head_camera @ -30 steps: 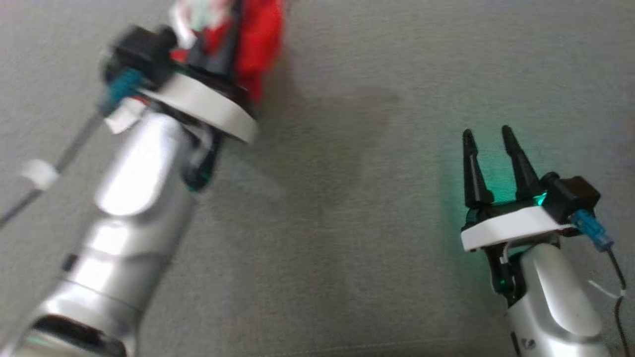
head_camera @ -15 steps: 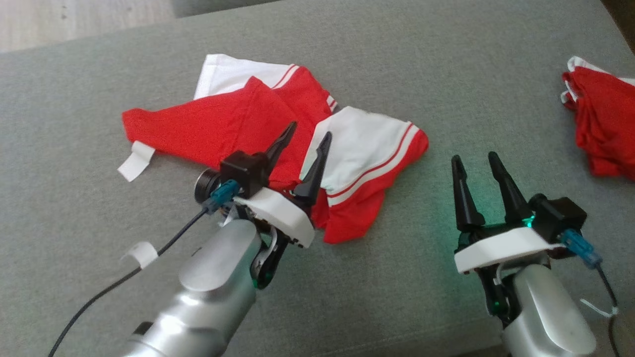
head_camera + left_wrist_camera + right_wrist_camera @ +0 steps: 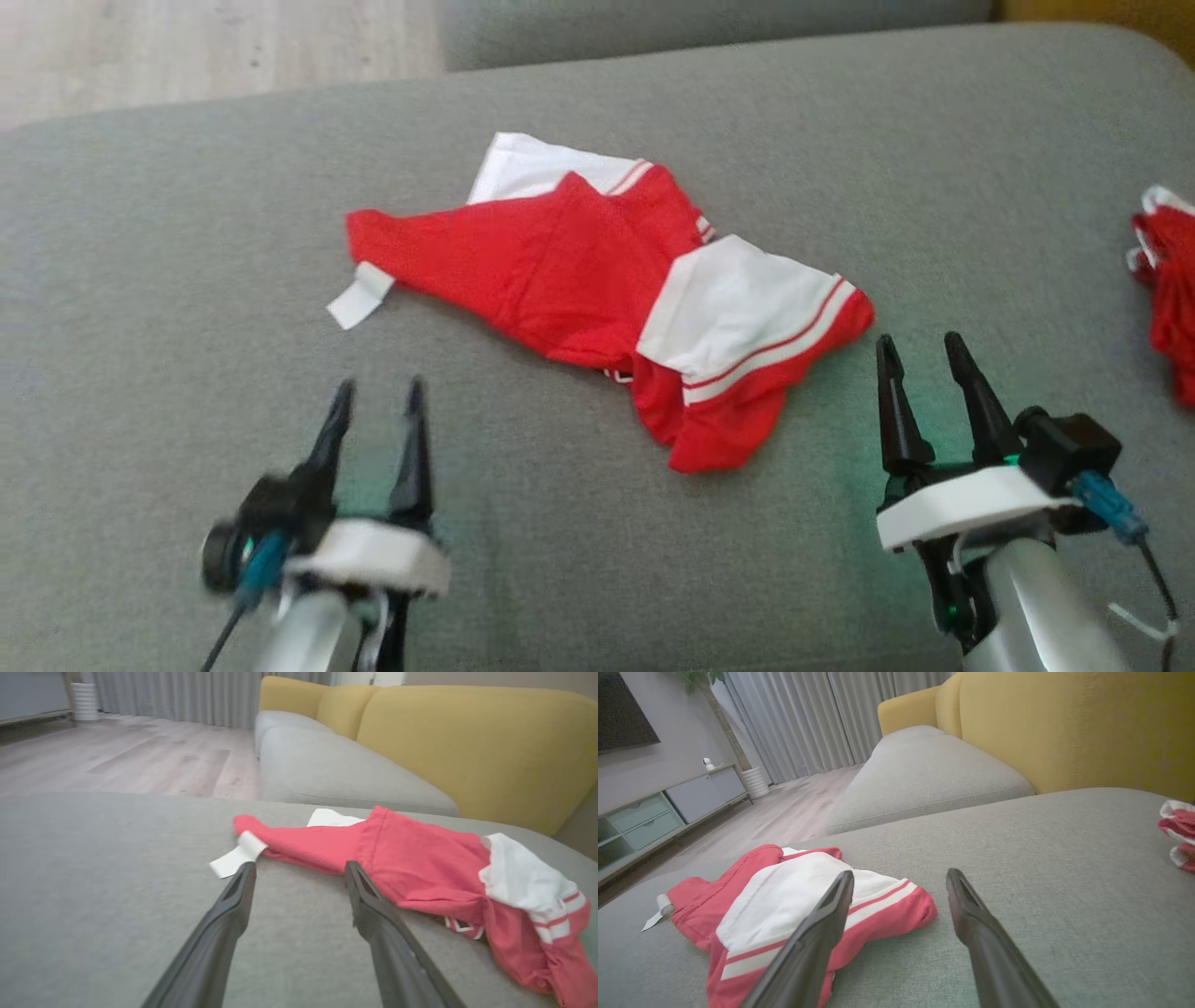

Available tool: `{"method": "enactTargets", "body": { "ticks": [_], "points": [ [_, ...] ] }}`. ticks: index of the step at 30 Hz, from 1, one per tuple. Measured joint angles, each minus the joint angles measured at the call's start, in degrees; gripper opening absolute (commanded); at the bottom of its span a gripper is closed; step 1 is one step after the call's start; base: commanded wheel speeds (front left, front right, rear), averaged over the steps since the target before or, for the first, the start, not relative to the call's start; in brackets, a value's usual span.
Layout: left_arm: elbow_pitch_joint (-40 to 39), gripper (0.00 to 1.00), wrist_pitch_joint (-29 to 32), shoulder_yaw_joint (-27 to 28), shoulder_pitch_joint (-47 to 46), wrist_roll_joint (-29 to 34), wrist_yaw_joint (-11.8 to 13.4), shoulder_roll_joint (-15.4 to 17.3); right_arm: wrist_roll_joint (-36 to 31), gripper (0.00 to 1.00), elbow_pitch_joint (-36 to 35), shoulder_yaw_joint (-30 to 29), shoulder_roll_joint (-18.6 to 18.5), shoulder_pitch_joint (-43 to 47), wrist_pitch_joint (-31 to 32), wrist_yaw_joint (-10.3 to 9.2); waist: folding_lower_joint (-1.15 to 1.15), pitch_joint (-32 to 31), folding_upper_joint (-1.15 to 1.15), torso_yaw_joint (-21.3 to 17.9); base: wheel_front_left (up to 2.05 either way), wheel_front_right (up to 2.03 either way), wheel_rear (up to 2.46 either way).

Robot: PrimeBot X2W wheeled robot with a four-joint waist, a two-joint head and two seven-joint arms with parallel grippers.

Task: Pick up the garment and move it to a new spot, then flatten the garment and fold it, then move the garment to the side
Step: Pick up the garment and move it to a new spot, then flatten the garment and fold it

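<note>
Hovering low over the grey seat cushion (image 3: 187, 233), just in front of the garment (image 3: 560, 271), both grippers are standing released. The left gripper (image 3: 380, 387) is pointing its spread fingers at the garment's hem end, and the right gripper (image 3: 917, 341) is sitting just beside the garment's striped sleeve. Neither is gripping anything.

The garment, a red T-shirt with white sleeves, is lying free on the cushion between and just beyond the two grippers. It is lying bunched, with one white sleeve doubled over the red body and the other peeking out behind. Its small white label (image 3: 359, 297) is sticking out from the hem on the robot's left.

Judging by this, the shirt is resting where it is to be worked, though whether this is its new spot cannot be told. Flattening, folding and moving it aside all appear to be waiting.

Well to the right of the garment, another red-and-white cloth (image 3: 1167, 289) is lying crumpled. Beyond the garment, a second grey cushion, a yellow backrest (image 3: 467, 742) and a wooden floor (image 3: 187, 47) are showing. Farthest from the garment, a low cabinet (image 3: 654, 812) with drawers and open shelves is standing; its contents cannot be made out.
</note>
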Motion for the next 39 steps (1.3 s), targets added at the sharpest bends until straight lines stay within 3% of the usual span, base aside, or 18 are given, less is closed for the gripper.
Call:
{"method": "enactTargets", "body": {
  "ticks": [7,15,22,28,34,39],
  "points": [
    [-8.04,1.00,0.00,10.37,13.46,6.78,-2.13,-2.14,-0.43,1.00,0.56,-0.80,0.05,2.83,0.00,0.00,0.00,-3.64,0.00,2.86,0.00,0.00,0.00],
    [-9.36,1.00,0.00,14.41,18.87,10.04,-4.59,-4.05,-0.45,1.00,1.38,-0.93,0.12,5.34,0.00,0.00,0.00,-5.47,0.00,4.66,0.00,0.00,0.00],
    [-9.31,1.00,0.00,13.71,18.30,9.99,-5.14,-4.14,-0.98,1.00,1.40,0.85,0.12,5.17,0.00,0.00,0.01,-4.56,0.00,5.01,0.00,0.00,0.00],
    [-8.90,1.00,0.00,10.49,17.37,8.80,-5.13,-4.16,-0.92,1.00,4.38,8.81,0.11,0.73,0.01,0.00,0.01,-3.06,0.00,6.58,0.00,0.00,0.00],
    [-8.59,1.00,0.00,7.10,14.66,6.86,-5.03,-4.21,-3.64,1.00,14.90,10.57,0.01,-9.60,0.03,0.00,0.01,-1.34,0.00,10.39,0.00,0.00,0.00],
    [-8.06,1.00,0.00,6.56,14.43,5.89,-4.47,-4.21,-6.82,1.00,23.56,10.04,-0.07,-11.64,0.57,0.00,0.01,0.50,0.00,14.14,0.00,0.00,0.00]
  ]
}}
